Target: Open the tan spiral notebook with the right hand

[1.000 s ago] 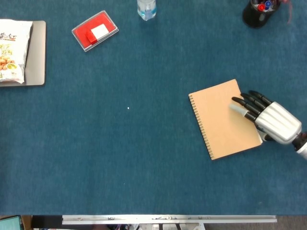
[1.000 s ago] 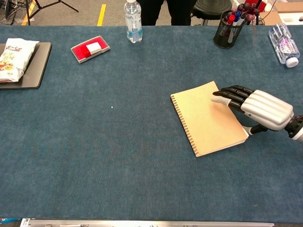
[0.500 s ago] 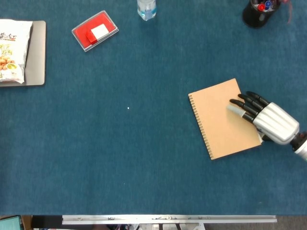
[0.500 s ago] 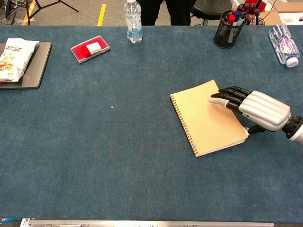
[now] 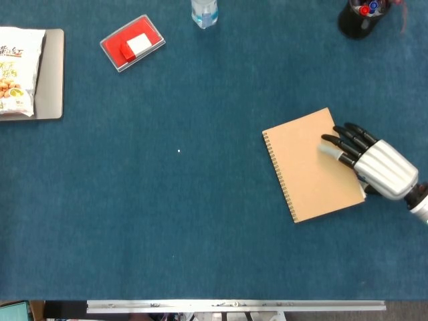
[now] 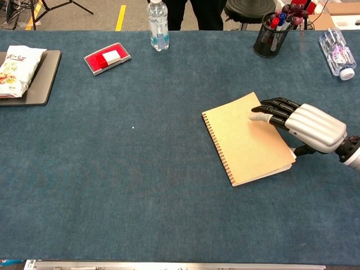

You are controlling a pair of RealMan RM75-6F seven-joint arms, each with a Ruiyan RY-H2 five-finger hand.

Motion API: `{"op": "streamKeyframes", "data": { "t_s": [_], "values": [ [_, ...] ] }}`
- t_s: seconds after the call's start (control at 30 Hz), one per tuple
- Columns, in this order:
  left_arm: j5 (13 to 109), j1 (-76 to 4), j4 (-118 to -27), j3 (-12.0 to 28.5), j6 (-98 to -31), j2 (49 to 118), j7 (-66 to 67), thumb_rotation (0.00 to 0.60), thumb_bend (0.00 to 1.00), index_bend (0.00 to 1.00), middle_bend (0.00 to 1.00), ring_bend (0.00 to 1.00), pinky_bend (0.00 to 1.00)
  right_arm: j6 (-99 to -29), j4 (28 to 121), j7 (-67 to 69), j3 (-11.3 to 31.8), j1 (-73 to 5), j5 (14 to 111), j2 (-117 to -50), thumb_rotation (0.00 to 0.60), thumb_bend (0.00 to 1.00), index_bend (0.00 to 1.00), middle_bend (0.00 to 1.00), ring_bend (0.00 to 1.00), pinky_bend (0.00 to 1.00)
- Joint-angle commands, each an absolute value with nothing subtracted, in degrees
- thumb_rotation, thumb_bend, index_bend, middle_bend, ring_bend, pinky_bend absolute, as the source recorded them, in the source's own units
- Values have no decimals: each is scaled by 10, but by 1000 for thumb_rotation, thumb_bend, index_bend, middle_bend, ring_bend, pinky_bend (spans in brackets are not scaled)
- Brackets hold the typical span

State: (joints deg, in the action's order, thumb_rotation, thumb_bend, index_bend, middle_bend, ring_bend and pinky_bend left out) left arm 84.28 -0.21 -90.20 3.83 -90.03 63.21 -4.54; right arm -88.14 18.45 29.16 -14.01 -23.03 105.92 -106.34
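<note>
The tan spiral notebook (image 5: 304,164) (image 6: 242,138) lies closed on the blue table at the right, its spiral along the left edge. My right hand (image 5: 378,167) (image 6: 309,126) reaches in from the right over the notebook's far right corner. Its dark fingers (image 5: 338,147) lie on top of the cover, and the thumb sits at the right edge below them, so the cover edge is pinched. That edge stands slightly raised off the pages in the chest view. My left hand shows in neither view.
A red box (image 5: 132,43) (image 6: 107,57) and an upright water bottle (image 5: 204,12) (image 6: 158,22) stand at the back. A pen cup (image 5: 358,17) (image 6: 274,31) is back right, with a lying bottle (image 6: 337,53) beside it. A snack bag (image 5: 15,70) rests on a dark tray (image 5: 52,73) far left.
The right hand shifted a little toward the far side, and the notebook's far right corner has risen slightly with it. Nothing else moved.
</note>
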Motion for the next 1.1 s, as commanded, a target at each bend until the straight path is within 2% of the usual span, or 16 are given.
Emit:
{"op": "streamKeyframes", "data": {
  "t_s": [0.03,0.1,0.17,0.73,0.9,1.1],
  "values": [
    [843,-2,-902,38,-900,632,-45,600,250,494,236,97,250,-880,185,290,-140,-230,1059,-1063,600,327,261,140,0,96],
    [843,-2,-902,38,-900,632,-45,600,249,494,236,97,250,-880,186,289,-140,-231,1058,-1062,600,327,357,147,0,97],
    [843,-2,-902,38,-900,632,-44,600,249,494,236,97,250,-881,186,289,-139,-231,1058,-1062,600,327,408,152,0,97],
    [842,-2,-902,38,-900,632,-44,600,249,494,236,97,250,-906,198,285,-133,-224,1054,-1052,600,454,646,193,6,98],
    [842,-2,-902,39,-901,633,-43,600,249,493,236,97,250,-934,227,264,-135,-214,1057,-1018,600,469,691,201,7,98],
    [842,-2,-903,39,-901,634,-39,600,249,494,236,97,250,-960,315,209,-139,-208,1065,-946,600,470,704,204,7,98]
  ]
}}
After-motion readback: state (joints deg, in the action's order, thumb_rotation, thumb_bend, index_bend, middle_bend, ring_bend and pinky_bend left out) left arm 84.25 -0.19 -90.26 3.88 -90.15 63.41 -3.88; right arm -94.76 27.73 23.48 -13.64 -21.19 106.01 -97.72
